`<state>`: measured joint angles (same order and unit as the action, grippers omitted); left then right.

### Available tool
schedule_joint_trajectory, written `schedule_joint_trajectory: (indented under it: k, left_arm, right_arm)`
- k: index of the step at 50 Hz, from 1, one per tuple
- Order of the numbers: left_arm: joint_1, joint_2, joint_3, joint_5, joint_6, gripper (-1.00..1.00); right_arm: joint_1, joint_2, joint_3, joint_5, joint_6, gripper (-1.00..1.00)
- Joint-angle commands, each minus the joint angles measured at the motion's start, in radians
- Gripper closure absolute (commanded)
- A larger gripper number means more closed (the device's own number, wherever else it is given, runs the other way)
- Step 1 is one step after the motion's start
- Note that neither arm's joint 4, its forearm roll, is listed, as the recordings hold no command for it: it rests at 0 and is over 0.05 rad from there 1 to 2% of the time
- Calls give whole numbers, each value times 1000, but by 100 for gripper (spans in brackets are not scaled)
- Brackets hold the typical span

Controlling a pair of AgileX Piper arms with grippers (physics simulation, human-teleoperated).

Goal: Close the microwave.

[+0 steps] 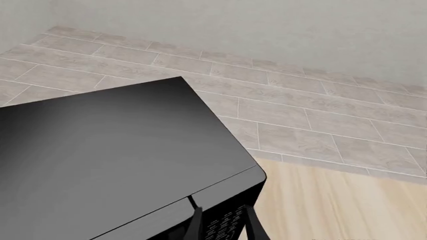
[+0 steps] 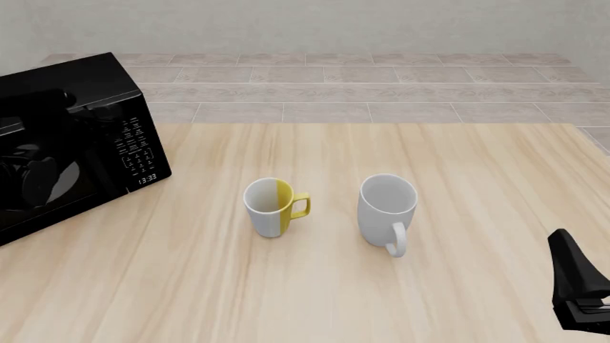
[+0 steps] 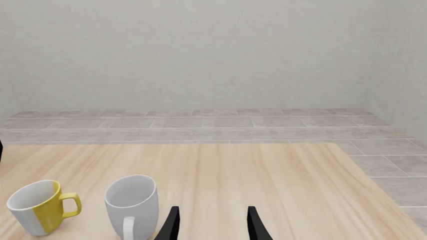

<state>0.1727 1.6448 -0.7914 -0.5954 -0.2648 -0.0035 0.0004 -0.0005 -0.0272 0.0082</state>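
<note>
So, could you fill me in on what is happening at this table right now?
Two simulated arms are working at a wooden table; the job is shutting the microwave. Its door looks closed or nearly so. The left hand is open just in front of the microwave's front face, beside the upper keypad, holding nothing. The right hand waits open near the table's right side. A yellow-and-white mug and a white mug stand untouched mid-table.

The front view looks down from above the table's (image 2: 381,286) near edge toward the far wall. The left wrist view sits close above the microwave (image 1: 100,165) at the table's left edge. The right wrist view looks low from the near right corner, sharing both mugs with the front view.
</note>
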Motion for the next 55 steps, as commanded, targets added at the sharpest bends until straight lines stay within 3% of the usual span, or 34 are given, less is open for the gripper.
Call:
schedule_joint_trajectory:
  k: [1, 12, 16, 21, 23, 30, 32, 33, 48, 55]
  left_arm:
    - [95, 26, 127, -26, 189, -100]
    - [21, -281, 408, -81, 221, -100]
    - [0, -405, 480, -49, 239, -100]
    - [-12, -656, 575, 64, 265, -100]
    - [-17, -683, 586, 76, 270, -100]
    - [-62, -1009, 626, 327, 295, -100]
    - [-63, -1040, 623, 357, 293, -100]
    - [-72, -1122, 615, 437, 295, -100]
    - [-142, -1583, 577, 896, 319, -100]
    - [-166, -1644, 561, 957, 326, -100]
  right_arm:
    - [-1, 0, 0, 1, -2, -100]
    - [-1, 0, 0, 1, -3, -100]
    - [1, 0, 0, -1, -4, -100]
    - [1, 0, 0, -5, -2, -100]
    - [1, 0, 0, -5, -2, -100]
    - [-2, 0, -1, -11, 3, -100]
    - [-3, 0, -2, -11, 3, -100]
    - [-2, 0, -3, -12, 3, -100]
    - [-2, 0, -2, -11, -1, -100]
    - [-2, 0, -2, -11, -3, -100]
